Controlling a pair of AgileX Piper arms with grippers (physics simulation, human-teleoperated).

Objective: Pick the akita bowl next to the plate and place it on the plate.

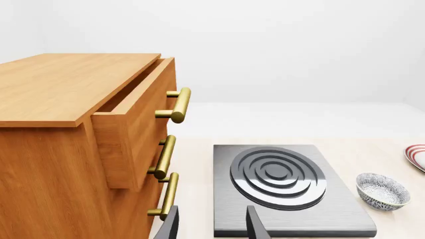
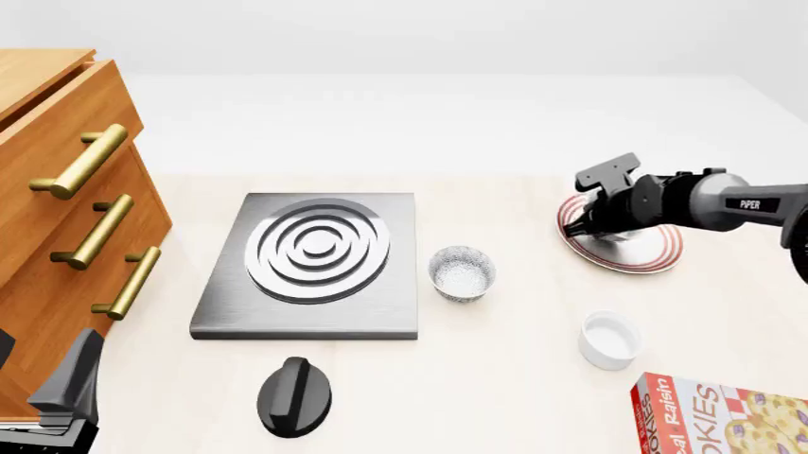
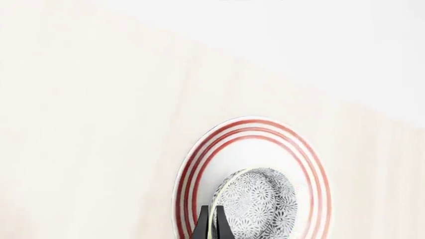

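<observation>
clearly the akita bowl [image 3: 259,206] hangs over the plate [image 3: 192,174], pinched by its rim in the right gripper [image 3: 212,226], whose jaws are clamped on that thin flared edge; in the front view the bowl itself is hidden behind the gripper [image 2: 604,213] above the plate [image 2: 657,255] at the far right. it looks light, stiff and glazed, so likely slippery and chippable; the rim seems the only sensible hold. a look-alike speckled bowl [image 2: 463,272] sits just right of the stove plate [image 2: 316,260]. the left gripper [image 1: 212,224] idles near left, jaws apart. readable writing: "piper" on the right arm [image 2: 745,203], and "cookies", partly cut off, on the box [image 2: 720,416].
</observation>
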